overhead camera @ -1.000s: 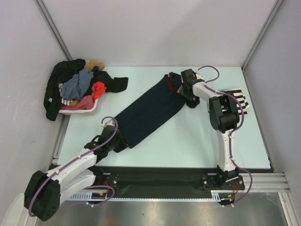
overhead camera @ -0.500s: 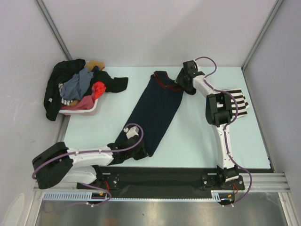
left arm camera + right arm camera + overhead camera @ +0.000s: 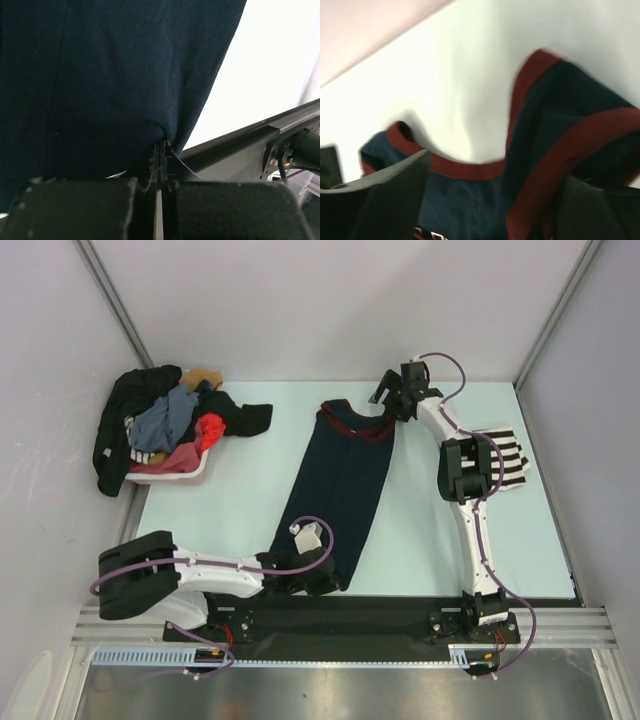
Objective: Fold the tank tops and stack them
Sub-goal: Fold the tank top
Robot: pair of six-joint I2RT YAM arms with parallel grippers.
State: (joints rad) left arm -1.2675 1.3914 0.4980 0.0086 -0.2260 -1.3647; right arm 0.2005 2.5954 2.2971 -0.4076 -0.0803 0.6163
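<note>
Tool (image 3: 496,170) spread wide over navy jersey (image 3: 555,115).

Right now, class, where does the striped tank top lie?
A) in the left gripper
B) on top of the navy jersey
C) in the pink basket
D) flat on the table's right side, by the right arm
D: the striped tank top lies on the table at the right, apart from the navy jersey.

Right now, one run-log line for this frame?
left fingers: shut on navy tank top hem | right fingers: open by its red-trimmed neckline | striped tank top: lying far right
</note>
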